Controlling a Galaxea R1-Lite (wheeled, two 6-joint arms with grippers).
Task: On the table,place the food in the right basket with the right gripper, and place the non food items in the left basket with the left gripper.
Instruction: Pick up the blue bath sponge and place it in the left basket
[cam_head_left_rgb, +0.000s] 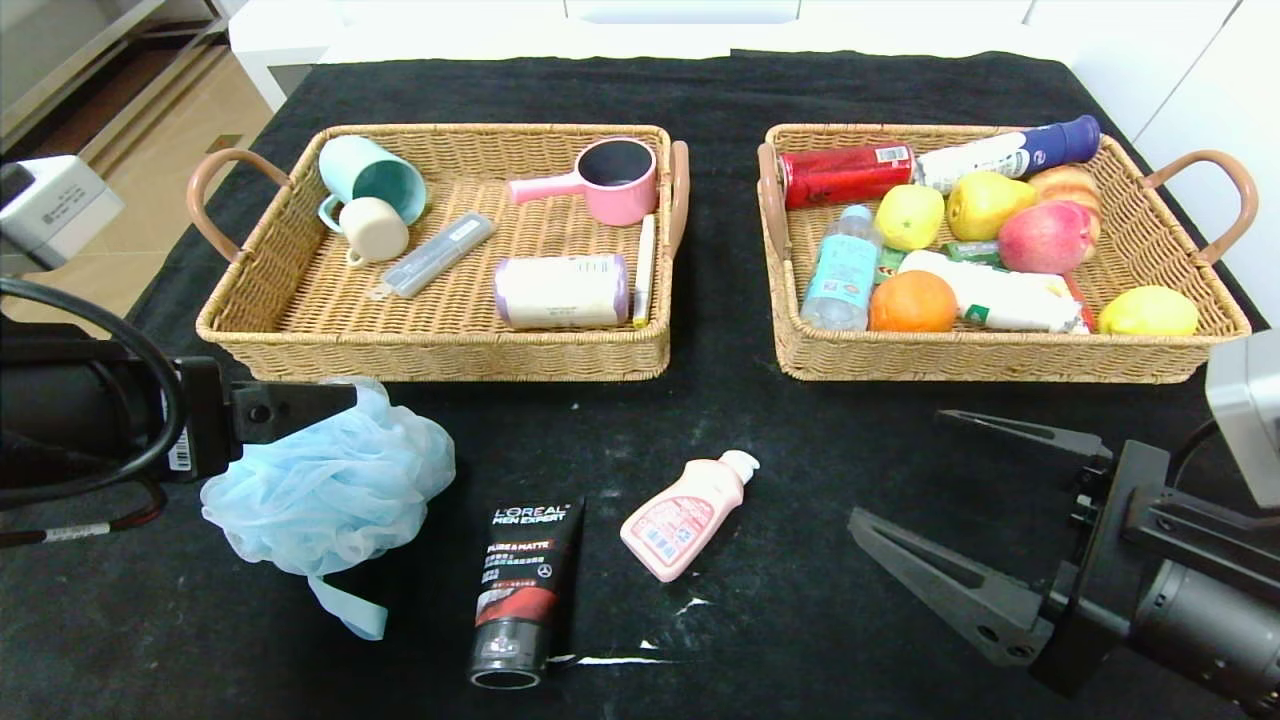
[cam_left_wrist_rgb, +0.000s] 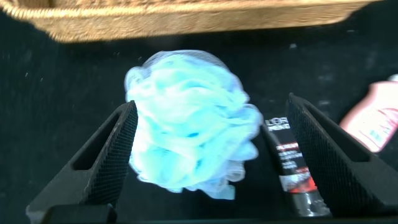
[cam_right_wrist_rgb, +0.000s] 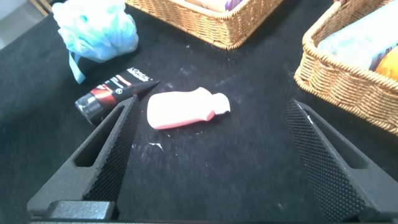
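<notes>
A light blue bath pouf lies on the black cloth in front of the left basket. My left gripper is open above the pouf, which is not yet between the two fingers. A black L'Oreal tube and a pink bottle lie at the front middle. My right gripper hovers open to the right of the pink bottle, with nothing between its fingers. The right basket holds fruit, bottles and a can.
The left basket holds two cups, a pink pot, a grey case and a white roll. The black tube lies just past the left gripper's right finger. Both baskets' wicker front walls stand just beyond the loose items.
</notes>
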